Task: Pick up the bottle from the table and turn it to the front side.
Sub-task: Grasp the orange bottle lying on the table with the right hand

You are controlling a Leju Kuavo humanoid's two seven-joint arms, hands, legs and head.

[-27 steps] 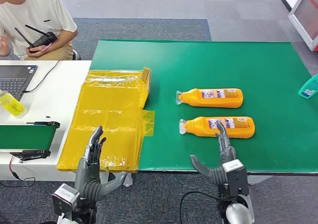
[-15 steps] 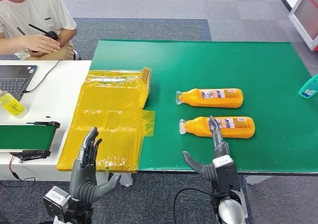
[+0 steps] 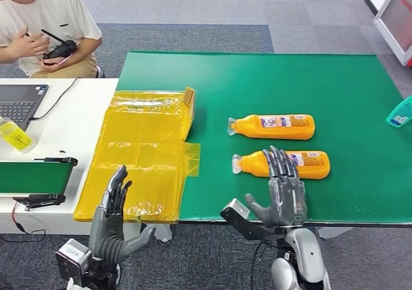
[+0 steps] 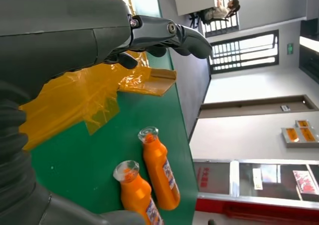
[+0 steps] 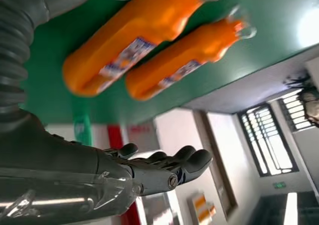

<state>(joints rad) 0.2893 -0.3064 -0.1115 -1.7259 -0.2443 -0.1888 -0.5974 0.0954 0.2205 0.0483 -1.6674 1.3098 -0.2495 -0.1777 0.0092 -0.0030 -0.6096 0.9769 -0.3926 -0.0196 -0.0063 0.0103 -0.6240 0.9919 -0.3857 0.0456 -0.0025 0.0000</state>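
On the green bench [image 3: 340, 84], your two orange bottles are lying side by side, the nearer bottle [image 3: 286, 164] just behind your right hand [image 3: 282, 197], whose fingers [image 3: 279, 164] are spreading wide, gripping nothing. Your left hand [image 3: 114, 216] is hovering by the yellow sheet [image 3: 141, 148], fingers apart and empty.

Two orange bottles lie on their sides on the green worktop [image 3: 340, 90], side by side and parallel, close together but apart. The near bottle [image 3: 311, 164] has its clear cap pointing toward the yellow plastic sheet [image 3: 141, 148], with a small printed label facing up along its body. The far bottle [image 3: 274, 126] lies the same way, cap to the same side, its label also up. Both are made of opaque orange plastic.
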